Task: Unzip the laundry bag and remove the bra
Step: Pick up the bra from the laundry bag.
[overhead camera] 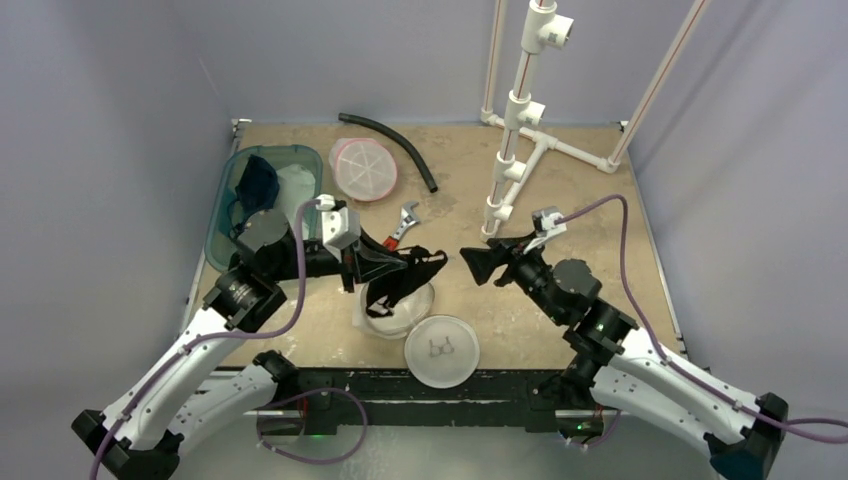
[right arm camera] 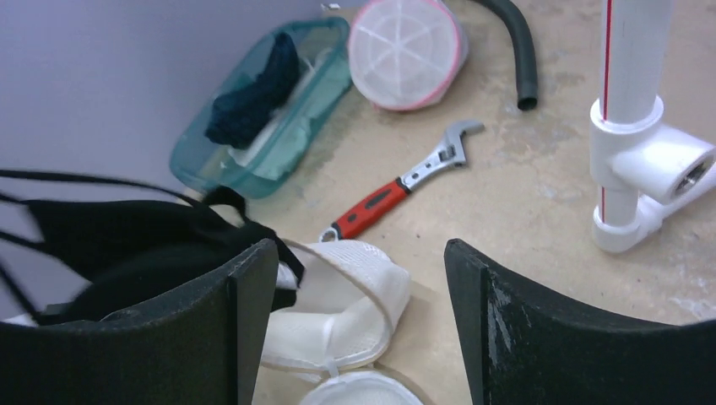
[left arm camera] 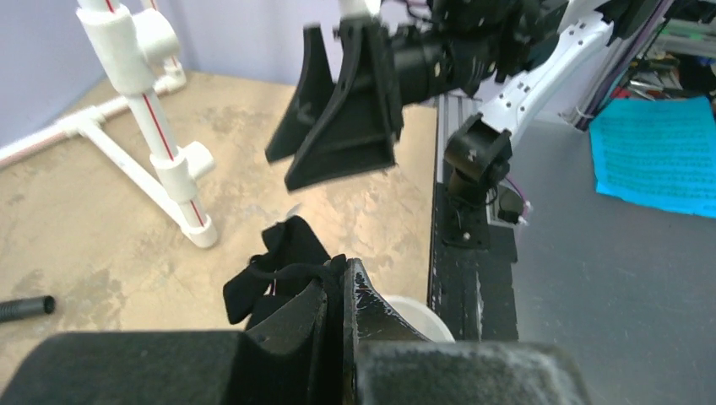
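Note:
The black bra (overhead camera: pixel 392 288) hangs from my left gripper (overhead camera: pixel 432 258), which is shut on its fabric, just above the white mesh laundry bag (overhead camera: pixel 385 322). The bag lies open, its round lid (overhead camera: pixel 441 350) flipped toward the near edge. In the left wrist view the fingers (left arm camera: pixel 350 272) pinch a strap, and the bra (left arm camera: pixel 274 270) dangles beyond them. My right gripper (overhead camera: pixel 470 262) faces the left one from a short way off, open and empty. From the right wrist, the open gripper (right arm camera: pixel 359 287) frames the bag (right arm camera: pixel 338 312), with the bra (right arm camera: pixel 127 245) at the left.
A red-handled wrench (overhead camera: pixel 404 222) lies behind the bag. At the back left stand a teal bin (overhead camera: pixel 262 200) with dark cloth, a pink-rimmed round mesh bag (overhead camera: pixel 364 168) and a black hose (overhead camera: pixel 395 145). A white PVC pipe frame (overhead camera: pixel 515 130) rises at the back right.

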Robot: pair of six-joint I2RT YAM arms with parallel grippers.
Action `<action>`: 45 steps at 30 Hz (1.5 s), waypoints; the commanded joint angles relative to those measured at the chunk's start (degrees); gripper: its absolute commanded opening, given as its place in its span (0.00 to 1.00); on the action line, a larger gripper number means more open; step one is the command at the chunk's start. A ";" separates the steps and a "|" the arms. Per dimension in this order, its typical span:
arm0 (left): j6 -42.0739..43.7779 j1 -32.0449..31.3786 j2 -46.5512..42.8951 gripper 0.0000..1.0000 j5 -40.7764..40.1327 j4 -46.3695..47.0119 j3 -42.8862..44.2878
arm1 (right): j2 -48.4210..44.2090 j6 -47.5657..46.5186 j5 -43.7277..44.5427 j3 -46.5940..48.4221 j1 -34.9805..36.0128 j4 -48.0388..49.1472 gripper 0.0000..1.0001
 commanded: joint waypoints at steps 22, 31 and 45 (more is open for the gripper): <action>4.52 -0.13 -0.20 0.00 9.02 -1.77 9.53 | -10.59 -4.82 -28.67 -7.05 -0.24 19.94 0.73; 16.23 -0.15 -2.48 0.00 15.19 -9.29 16.67 | -4.37 3.10 -36.90 -2.09 -0.26 21.61 0.77; 2.89 -0.11 -7.03 0.00 22.84 13.83 10.72 | 13.17 13.51 -52.21 6.47 -0.51 41.64 0.78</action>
